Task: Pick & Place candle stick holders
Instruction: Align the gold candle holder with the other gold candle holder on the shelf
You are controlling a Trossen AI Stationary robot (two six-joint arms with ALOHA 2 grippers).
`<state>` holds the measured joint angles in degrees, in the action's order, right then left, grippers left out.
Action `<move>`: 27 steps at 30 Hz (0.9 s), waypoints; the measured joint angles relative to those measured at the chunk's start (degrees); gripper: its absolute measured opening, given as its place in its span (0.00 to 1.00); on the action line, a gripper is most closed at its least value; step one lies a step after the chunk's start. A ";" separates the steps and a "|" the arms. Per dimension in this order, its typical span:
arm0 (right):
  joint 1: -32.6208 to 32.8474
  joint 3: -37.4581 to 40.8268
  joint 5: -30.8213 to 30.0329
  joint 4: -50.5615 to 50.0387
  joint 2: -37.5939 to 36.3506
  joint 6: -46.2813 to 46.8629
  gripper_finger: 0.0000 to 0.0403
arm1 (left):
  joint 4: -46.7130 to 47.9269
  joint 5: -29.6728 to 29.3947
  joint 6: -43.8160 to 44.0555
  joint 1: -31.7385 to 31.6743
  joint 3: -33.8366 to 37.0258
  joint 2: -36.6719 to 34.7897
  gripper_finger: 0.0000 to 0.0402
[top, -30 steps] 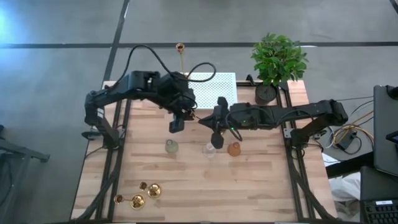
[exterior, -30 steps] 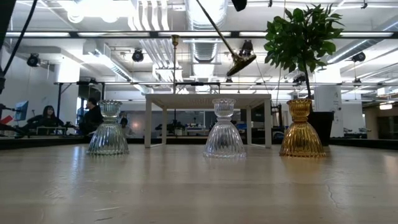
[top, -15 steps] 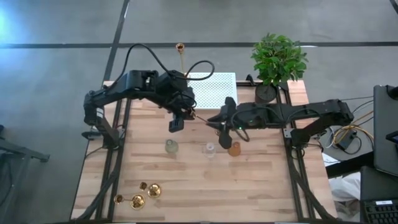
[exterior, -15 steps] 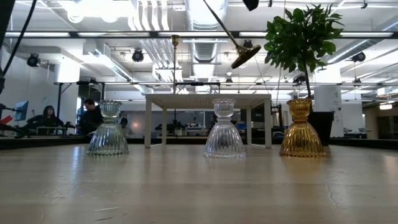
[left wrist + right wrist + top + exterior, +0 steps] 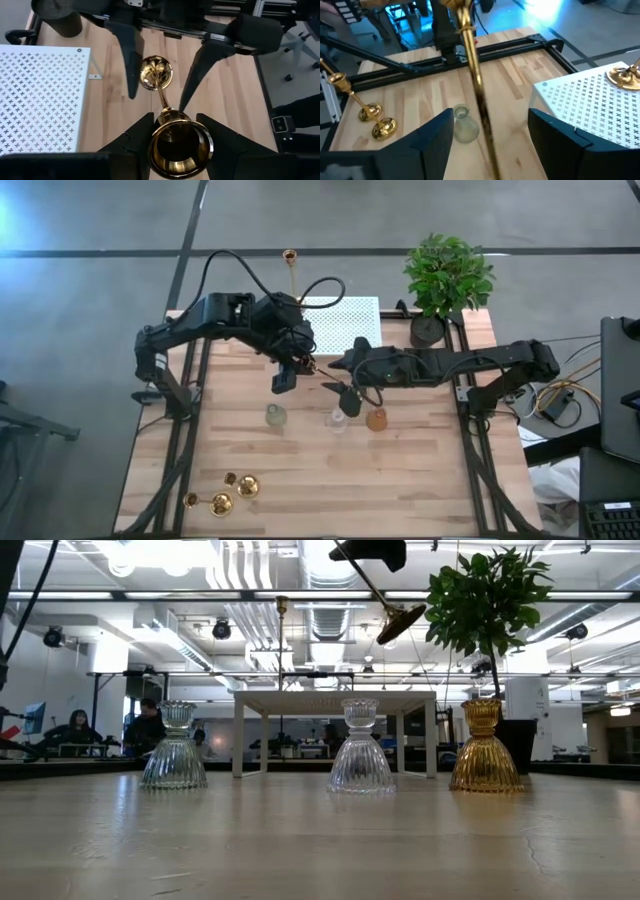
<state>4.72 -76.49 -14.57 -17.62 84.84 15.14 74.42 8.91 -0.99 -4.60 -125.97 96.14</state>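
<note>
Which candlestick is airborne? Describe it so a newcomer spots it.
Find the white perforated plate at the table's rear; in front of it both arms meet. The candlestick is the airborne one there, clamped by the left gripper, the right gripper open around its stem. The rest are set down: a standing candlestick on the plate, two standing candlesticks at the front-left corner.

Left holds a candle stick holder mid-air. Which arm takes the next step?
Right: the right gripper is open astride the stem of the candle stick holder; the left gripper is shut on one end.
</note>
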 joint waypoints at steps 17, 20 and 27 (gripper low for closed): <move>-0.45 0.00 3.02 7.53 2.06 -1.40 0.05 | -2.59 1.17 0.20 0.02 0.02 0.04 0.35; -0.37 0.00 3.42 7.49 1.99 -1.95 0.03 | -2.59 2.04 0.24 0.02 0.02 0.04 0.35; -0.36 -1.11 3.48 6.66 2.01 -2.54 0.02 | -2.70 2.61 1.01 -0.01 -0.02 0.04 0.35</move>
<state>4.36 -77.60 -11.09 -10.96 86.85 12.60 71.72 11.52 0.01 -4.61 -125.99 96.18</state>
